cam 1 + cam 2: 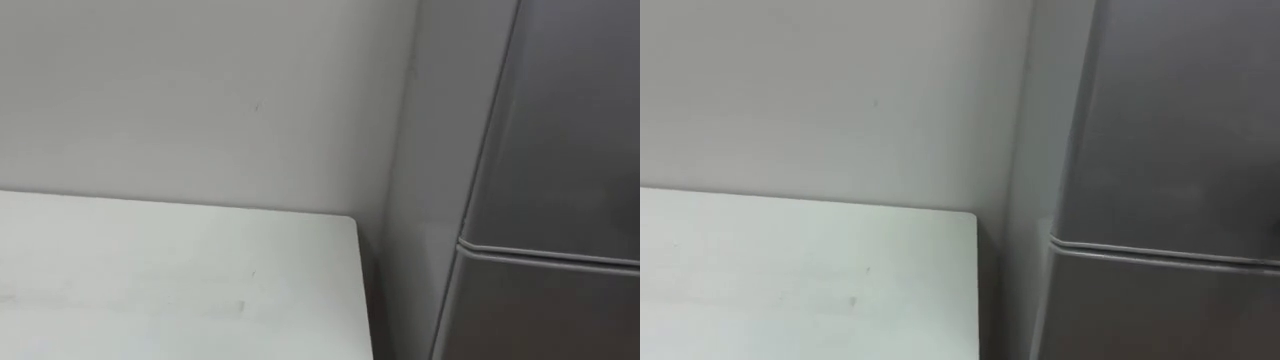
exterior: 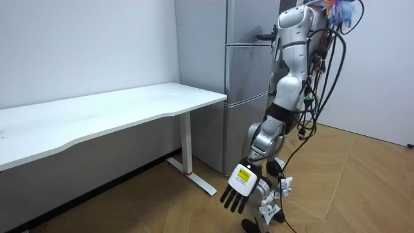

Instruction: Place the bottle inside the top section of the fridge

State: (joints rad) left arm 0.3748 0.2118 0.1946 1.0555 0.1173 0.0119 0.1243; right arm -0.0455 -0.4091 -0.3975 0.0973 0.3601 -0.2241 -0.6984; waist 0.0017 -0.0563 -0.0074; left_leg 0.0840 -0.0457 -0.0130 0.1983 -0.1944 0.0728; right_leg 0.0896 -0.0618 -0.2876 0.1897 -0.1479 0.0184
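The left robot hand (image 2: 240, 188) hangs low near the floor, wide and holding nothing. The right robot hand (image 2: 262, 35) is up at the closed grey fridge (image 2: 242, 116), right of the white table (image 2: 116, 110). It is wide open; I cannot tell where the bottle is.

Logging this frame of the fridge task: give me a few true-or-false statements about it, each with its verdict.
1. The robot stands at the fridge, near the end of the white table. True.
2. The fridge's upper door stands open. False: it is shut, with only a thin seam between it and the lower door.
3. The left hand grips a bottle. False: it hangs low beside the robot's legs with fingers straight, holding nothing.
4. In the eye views, the table lies to the left of the fridge. True.
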